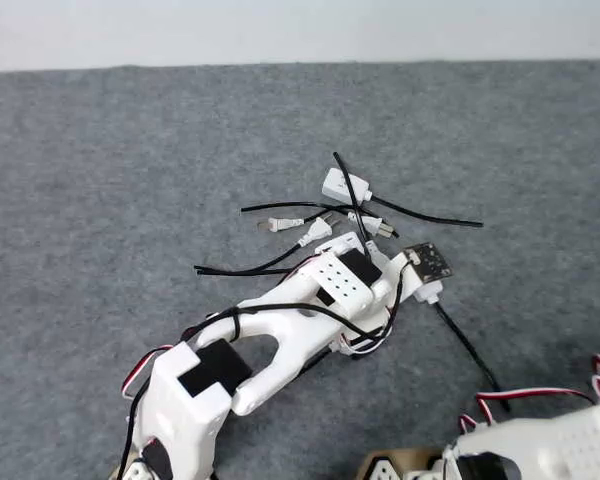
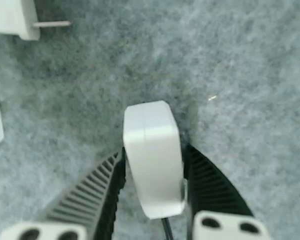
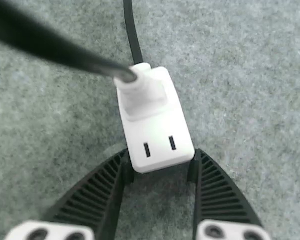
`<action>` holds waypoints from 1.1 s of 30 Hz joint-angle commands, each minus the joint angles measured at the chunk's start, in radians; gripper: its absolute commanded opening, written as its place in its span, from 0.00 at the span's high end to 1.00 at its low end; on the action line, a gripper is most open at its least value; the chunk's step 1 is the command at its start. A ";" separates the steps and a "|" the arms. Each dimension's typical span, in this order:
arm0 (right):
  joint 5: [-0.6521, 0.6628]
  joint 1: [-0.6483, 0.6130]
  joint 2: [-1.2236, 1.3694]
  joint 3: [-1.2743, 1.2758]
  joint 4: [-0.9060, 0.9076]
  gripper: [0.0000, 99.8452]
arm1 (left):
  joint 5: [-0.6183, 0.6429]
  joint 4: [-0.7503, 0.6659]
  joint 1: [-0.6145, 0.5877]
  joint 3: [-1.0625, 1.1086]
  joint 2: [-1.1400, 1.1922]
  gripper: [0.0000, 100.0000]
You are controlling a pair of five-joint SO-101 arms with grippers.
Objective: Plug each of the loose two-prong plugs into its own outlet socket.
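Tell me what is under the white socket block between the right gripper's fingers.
Grey felt-like mat shows around the socket block; the patch directly beneath is covered by it.

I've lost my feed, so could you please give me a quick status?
Left gripper shut on corded white block. Right gripper shut on outlet socket, two slots free. Loose plug near white block; black cables strewn about.

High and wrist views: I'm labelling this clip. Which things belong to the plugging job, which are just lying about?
Job: plug; second plug; third plug; socket block; slotted block in the right fingers; white block in the left fingers.
Just lying about: the black cables and the grey mat.
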 commanded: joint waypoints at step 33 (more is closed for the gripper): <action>0.005 0.007 -0.005 -0.078 -0.012 0.85 | -0.044 -0.017 -0.141 0.124 -0.390 0.81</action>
